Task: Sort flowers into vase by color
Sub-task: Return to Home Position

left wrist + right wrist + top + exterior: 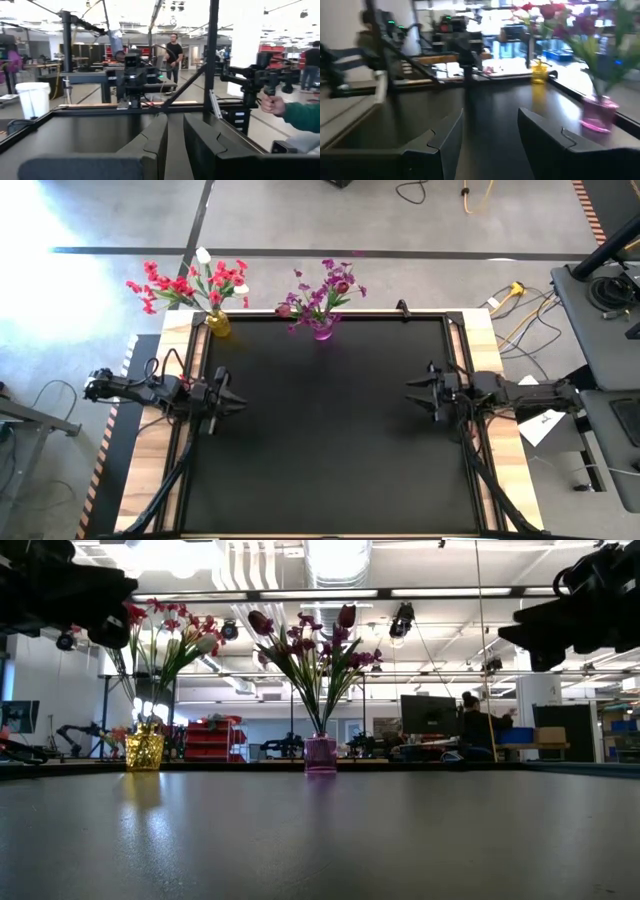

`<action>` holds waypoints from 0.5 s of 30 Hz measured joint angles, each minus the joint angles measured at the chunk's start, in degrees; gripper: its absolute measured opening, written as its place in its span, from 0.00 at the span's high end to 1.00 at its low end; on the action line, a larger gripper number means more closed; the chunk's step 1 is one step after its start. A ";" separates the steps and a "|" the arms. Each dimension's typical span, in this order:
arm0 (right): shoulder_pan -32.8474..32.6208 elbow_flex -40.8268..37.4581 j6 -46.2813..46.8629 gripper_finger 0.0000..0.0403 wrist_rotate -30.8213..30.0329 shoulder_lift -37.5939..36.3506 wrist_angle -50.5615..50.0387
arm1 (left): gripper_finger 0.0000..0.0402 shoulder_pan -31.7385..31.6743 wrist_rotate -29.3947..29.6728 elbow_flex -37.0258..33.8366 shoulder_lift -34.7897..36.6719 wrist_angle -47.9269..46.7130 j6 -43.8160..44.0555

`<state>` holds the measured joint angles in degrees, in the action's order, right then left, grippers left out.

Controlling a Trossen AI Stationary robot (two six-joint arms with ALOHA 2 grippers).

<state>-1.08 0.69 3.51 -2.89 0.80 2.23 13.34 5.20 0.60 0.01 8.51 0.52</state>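
Note:
Red-pink flowers (185,283) and a white bloom (203,255) stand with their stems in a yellow vase (218,323) at the table's far left. Purple flowers (325,288) stand in a pink-purple vase (323,330) at the middle of the far edge. The low view shows both vases (144,750) (320,754) upright on the table top. My left gripper (238,402) hovers at the left edge, pointing level, open by a narrow gap (175,145) with nothing in it. My right gripper (408,392) hovers at the right edge, open wider (490,135) and empty.
The black table top (330,440) lies between the two arms, with wooden borders (505,430) on either side. Cables (520,310) lie on the floor at the right. Beyond the table, a person's hand in a green sleeve (280,106) shows in the left wrist view.

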 joint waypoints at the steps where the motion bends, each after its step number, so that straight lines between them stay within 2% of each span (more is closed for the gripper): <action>1: 0.00 0.00 0.00 0.55 -1.25 0.13 -0.29 | 0.88 0.00 -0.33 0.00 -0.01 -0.07 -0.06; 11: 0.00 0.18 -0.92 0.55 2.67 -0.52 3.48 | 0.88 0.00 -0.32 -0.04 -0.28 -0.61 -0.99; 15: 0.00 4.53 -1.38 0.55 2.99 -0.70 -0.31 | 0.88 0.00 -0.29 -0.04 -0.26 -1.98 0.00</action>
<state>-1.08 5.22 2.13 0.10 0.10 1.92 13.34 4.91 0.56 -0.25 6.53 0.52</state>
